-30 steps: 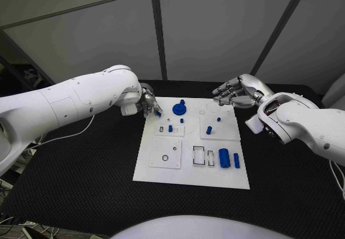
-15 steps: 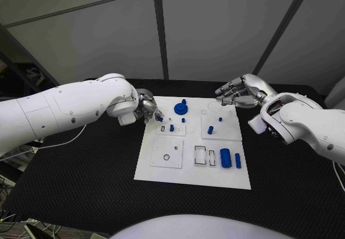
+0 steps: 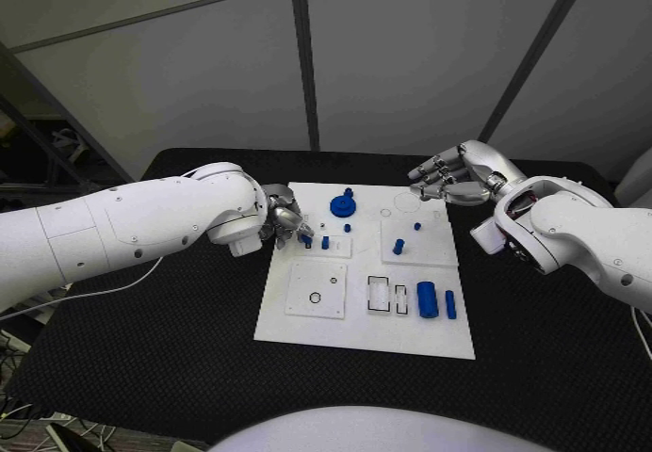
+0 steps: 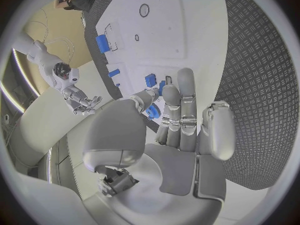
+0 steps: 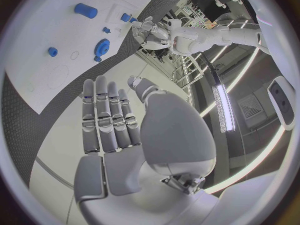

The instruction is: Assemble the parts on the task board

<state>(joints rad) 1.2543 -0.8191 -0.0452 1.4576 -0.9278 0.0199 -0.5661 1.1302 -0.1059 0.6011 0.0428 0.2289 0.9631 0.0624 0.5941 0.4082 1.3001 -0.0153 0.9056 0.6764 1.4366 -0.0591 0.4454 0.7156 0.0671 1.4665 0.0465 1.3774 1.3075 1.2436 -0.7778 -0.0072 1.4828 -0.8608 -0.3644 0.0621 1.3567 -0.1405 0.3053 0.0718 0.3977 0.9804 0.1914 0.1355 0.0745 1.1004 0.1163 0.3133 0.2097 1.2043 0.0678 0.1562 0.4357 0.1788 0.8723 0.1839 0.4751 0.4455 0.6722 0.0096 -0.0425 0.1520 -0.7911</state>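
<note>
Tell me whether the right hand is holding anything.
Empty. The right hand hovers beyond the task board's far right corner with fingers extended side by side, nothing between them.

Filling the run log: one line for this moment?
left hand: holds blue part over board | right hand: open, off board

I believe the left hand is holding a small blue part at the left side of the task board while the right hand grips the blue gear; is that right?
Not quite: the right hand holds nothing, its fingers apart beyond the task board, as the right wrist view shows. The blue gear stands free on the board. The left hand does pinch a small blue part.
</note>
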